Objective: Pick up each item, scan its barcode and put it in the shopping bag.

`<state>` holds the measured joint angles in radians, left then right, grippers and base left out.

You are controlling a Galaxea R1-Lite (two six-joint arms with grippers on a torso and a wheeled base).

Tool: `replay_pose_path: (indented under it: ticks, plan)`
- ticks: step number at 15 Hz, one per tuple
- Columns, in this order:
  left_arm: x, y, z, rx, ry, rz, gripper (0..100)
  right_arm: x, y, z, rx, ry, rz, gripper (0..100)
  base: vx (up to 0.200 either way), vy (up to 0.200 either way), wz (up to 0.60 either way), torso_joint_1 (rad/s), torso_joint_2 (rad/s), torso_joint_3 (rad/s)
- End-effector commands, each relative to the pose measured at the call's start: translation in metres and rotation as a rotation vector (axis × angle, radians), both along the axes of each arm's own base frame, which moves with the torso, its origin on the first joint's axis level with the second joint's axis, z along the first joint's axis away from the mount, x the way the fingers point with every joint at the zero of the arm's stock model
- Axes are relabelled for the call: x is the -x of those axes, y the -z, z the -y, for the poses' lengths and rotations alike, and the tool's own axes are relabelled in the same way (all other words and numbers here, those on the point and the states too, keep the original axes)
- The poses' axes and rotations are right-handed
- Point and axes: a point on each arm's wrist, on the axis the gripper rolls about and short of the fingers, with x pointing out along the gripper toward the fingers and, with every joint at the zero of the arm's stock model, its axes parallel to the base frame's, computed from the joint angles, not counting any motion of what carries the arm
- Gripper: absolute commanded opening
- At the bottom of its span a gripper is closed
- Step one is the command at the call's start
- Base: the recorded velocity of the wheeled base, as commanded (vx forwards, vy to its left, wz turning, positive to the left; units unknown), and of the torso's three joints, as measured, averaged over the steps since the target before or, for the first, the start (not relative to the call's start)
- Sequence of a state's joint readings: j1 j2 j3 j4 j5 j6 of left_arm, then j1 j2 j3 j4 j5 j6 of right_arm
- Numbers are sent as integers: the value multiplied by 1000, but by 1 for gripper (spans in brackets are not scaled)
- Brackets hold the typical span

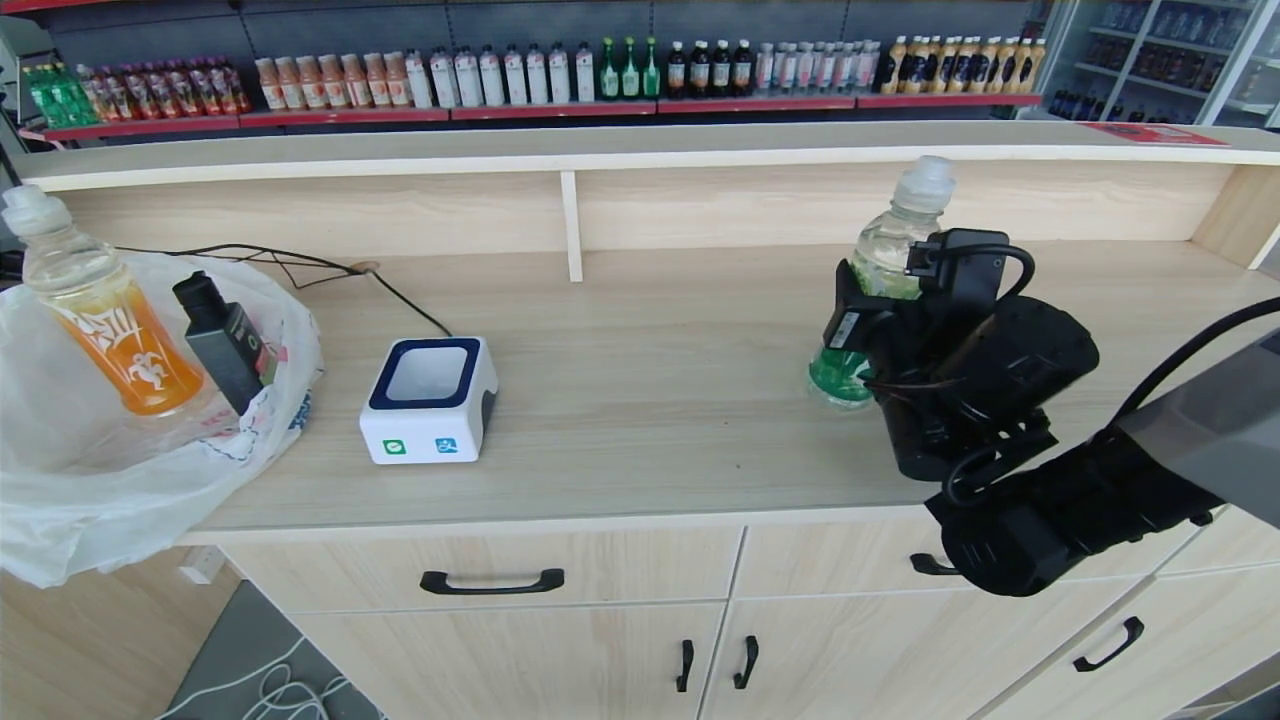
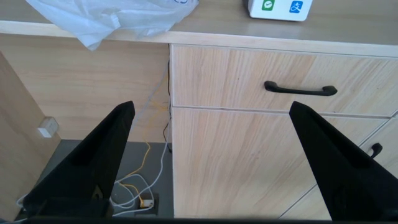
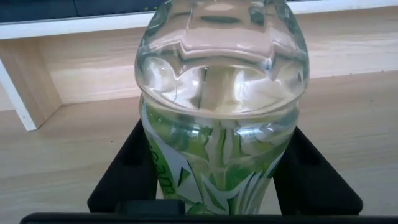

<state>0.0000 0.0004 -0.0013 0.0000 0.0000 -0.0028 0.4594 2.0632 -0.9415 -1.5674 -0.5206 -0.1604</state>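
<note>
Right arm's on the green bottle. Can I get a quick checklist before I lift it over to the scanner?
1. Grip: right gripper is shut on the green bottle, pressing on both sides: ok.
2. Bottle standing upright on the counter: ok.
3. Which way the barcode faces: cannot tell.
4. Route to the scanner: only bare counter lies between: ok.
5. Scanner window faces up and is uncovered: ok.
6. Shopping bag: mouth is open, with the orange bottle and dark bottle already inside: ok.
</note>
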Motion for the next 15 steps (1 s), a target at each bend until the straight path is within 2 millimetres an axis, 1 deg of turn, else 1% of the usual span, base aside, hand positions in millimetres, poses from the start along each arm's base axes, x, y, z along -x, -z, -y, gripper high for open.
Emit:
replay_pose_path:
  ticks: [1,6,9,10,12,13,14,15]
  plan:
    - [0,0,0,0,0,-1,100,4,-7,1,-8,-3,19,0,0,0,0,0,0,0]
    - [0,0,0,0,0,1,100,14,-24,3,-8,-48,67,0,0,0,0,0,0,0]
    - [0,0,0,0,0,1,100,27,-40,6,23,-153,124,0,0,0,0,0,0,0]
    - [0,0,0,0,0,1,100,31,-41,8,40,-182,129,0,0,0,0,0,0,0]
    - [0,0,0,0,0,-1,100,53,-44,16,81,-307,134,0,0,0,0,0,0,0]
    - [0,0,0,0,0,1,100,57,-44,18,83,-334,133,0,0,0,0,0,0,0]
    - [0,0,0,0,0,1,100,69,-45,20,90,-431,138,0,0,0,0,0,0,0]
    - [0,0,0,0,0,1,100,77,-46,23,96,-487,143,0,0,0,0,0,0,0]
